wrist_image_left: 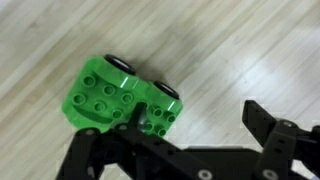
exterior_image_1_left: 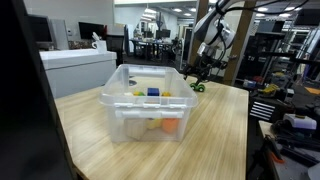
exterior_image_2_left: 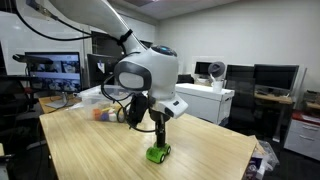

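A green toy car point(wrist_image_left: 120, 95) sits on its wheels on the wooden surface point(wrist_image_left: 240, 50), well apart from the clear plastic bin point(exterior_image_1_left: 135, 122). The robot's claw point(wrist_image_left: 195, 112) hangs spread wide, pinching nothing, well away from the bin and right over the car. In the wrist view one dark finger point(wrist_image_left: 125, 135) covers the car's near edge and the opposite finger runs out of the picture. Whether a fingertip touches the toy cannot be told. In an exterior view the car point(exterior_image_1_left: 198, 87) is a small green blur beyond the bin's far corner. The bin's yellow, blue and orange pieces point(exterior_image_1_left: 153, 93) show only vaguely through its cloudy wall.
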Controlling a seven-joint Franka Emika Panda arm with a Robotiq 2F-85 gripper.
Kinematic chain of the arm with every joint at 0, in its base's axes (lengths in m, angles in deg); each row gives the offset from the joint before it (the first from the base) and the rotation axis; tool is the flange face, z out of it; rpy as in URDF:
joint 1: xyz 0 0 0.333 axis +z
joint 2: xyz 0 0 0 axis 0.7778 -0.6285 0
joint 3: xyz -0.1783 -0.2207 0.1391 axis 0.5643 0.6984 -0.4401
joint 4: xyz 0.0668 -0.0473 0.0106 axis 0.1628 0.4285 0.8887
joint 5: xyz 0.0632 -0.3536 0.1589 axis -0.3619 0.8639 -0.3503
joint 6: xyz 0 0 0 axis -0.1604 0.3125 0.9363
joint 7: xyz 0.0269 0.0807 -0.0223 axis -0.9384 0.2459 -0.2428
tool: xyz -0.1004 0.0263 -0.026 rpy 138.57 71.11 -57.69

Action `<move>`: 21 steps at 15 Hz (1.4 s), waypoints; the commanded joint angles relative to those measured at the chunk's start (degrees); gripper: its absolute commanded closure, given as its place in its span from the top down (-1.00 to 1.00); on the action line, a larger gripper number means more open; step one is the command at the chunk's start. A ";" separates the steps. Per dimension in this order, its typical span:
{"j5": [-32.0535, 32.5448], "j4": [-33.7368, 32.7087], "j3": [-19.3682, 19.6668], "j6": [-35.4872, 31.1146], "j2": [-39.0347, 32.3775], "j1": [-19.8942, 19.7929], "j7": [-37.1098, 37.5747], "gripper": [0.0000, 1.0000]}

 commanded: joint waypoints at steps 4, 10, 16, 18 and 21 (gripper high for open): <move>1.67 2.11 2.88 3.37 4.08 4.79 0.17 1.00; 6.50 -0.64 5.78 6.48 5.49 5.83 -0.28 1.00; 7.26 -1.52 6.68 7.37 4.63 5.23 -1.26 1.00; 7.47 -1.94 7.20 7.24 3.50 4.87 -1.61 1.00; 7.88 -2.40 7.40 7.50 1.91 4.17 -4.28 1.00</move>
